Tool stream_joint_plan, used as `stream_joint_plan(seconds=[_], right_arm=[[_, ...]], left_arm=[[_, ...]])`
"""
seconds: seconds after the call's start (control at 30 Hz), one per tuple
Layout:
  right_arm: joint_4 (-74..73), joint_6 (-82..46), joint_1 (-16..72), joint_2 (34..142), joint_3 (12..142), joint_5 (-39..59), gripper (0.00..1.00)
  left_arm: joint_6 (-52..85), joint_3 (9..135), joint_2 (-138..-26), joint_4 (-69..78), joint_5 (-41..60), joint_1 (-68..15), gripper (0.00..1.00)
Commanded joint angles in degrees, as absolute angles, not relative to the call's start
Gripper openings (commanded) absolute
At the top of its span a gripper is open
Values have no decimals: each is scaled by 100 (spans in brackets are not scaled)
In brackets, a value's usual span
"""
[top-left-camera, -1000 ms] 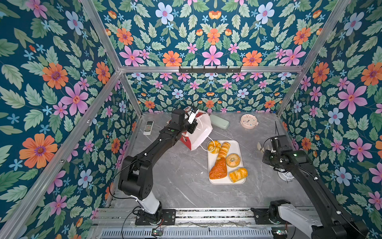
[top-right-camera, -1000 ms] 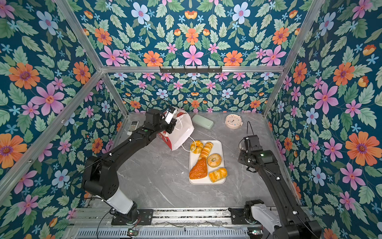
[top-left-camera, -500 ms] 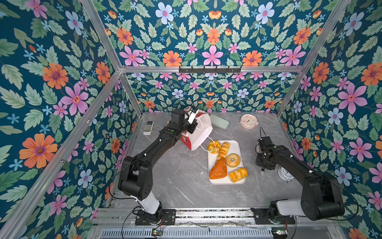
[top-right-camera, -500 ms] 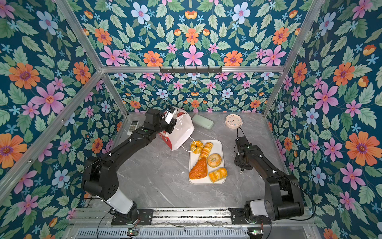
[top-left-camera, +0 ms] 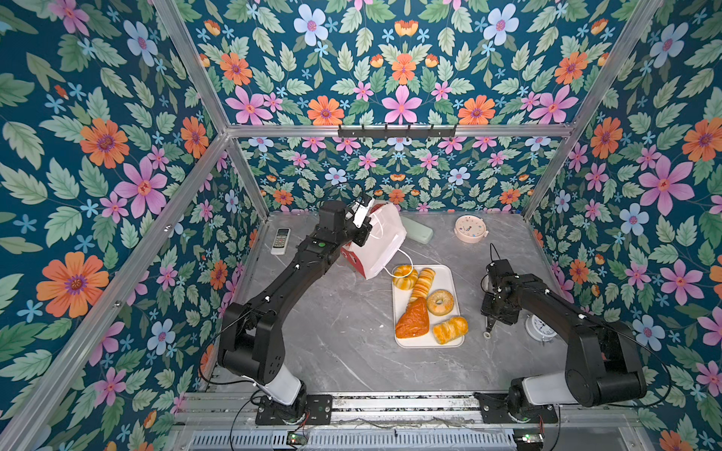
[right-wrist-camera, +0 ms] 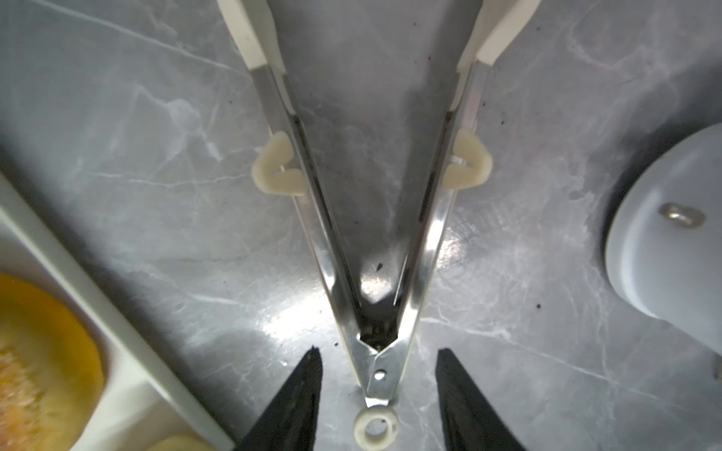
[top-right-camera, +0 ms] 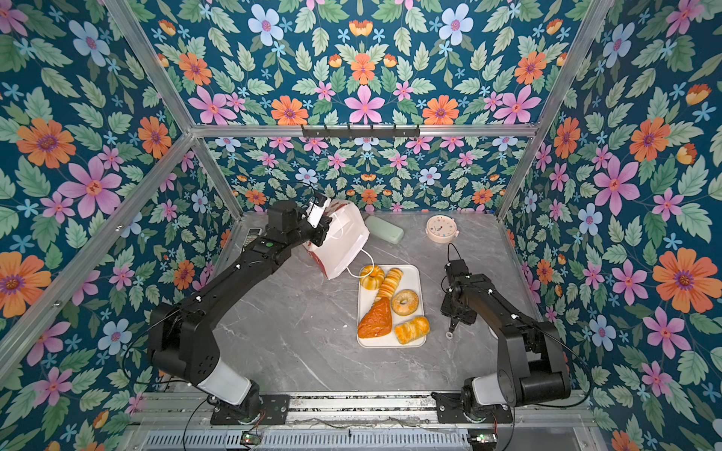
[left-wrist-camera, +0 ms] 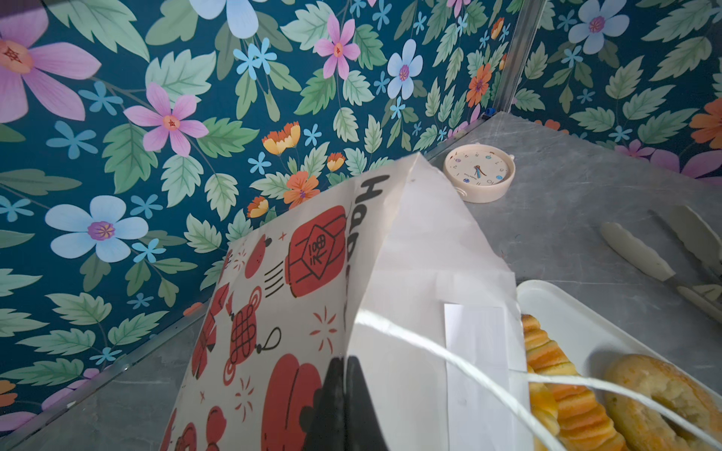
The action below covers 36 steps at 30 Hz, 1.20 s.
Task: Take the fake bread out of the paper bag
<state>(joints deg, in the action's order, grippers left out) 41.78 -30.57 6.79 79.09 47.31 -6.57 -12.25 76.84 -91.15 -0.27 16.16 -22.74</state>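
The white paper bag with red prints hangs tilted at the back, its cord handle trailing toward the tray. My left gripper is shut on a fold of the bag. Several pieces of fake bread lie on the white tray: bun, loaf, bagel, croissant, roll. My right gripper stands open, pointing down at the table right of the tray. Metal tongs lie flat between its fingers, untouched.
A pink clock and a green case sit at the back. A remote lies back left. A white alarm clock stands just right of my right gripper. Flowered walls close in three sides.
My right arm has turned a little and dropped to the table, and its jaws have widened around the tongs. The left arm has risen a little, and the bag has shifted with it.
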Motion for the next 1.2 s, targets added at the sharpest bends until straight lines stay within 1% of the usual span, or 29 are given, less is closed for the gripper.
stream_joint_plan(seconds=[0.0, 0.13, 0.37, 0.47, 0.9, 1.17], right_arm=[[4157, -3225, 677, 7550, 4716, -729, 49], [4146, -3184, 677, 7171, 4737, -747, 49], [4219, -3111, 677, 7146, 4764, -687, 49], [4184, -3077, 681, 7157, 4738, -608, 49], [4042, -2900, 678, 7420, 4727, -407, 49], [3938, -2877, 679, 7567, 4737, -324, 50]], left_arm=[[-913, 7916, -9046, -151, 1441, -2269, 2], [-356, 8248, -8923, -325, 1413, -2268, 2], [920, 8836, -8714, -780, 1610, -2268, 4], [1570, 8876, -8638, -859, 1630, -2275, 4], [3756, 7548, -7884, -101, 1664, -2260, 7], [4595, 6932, -7864, 346, 2222, -2250, 6]])
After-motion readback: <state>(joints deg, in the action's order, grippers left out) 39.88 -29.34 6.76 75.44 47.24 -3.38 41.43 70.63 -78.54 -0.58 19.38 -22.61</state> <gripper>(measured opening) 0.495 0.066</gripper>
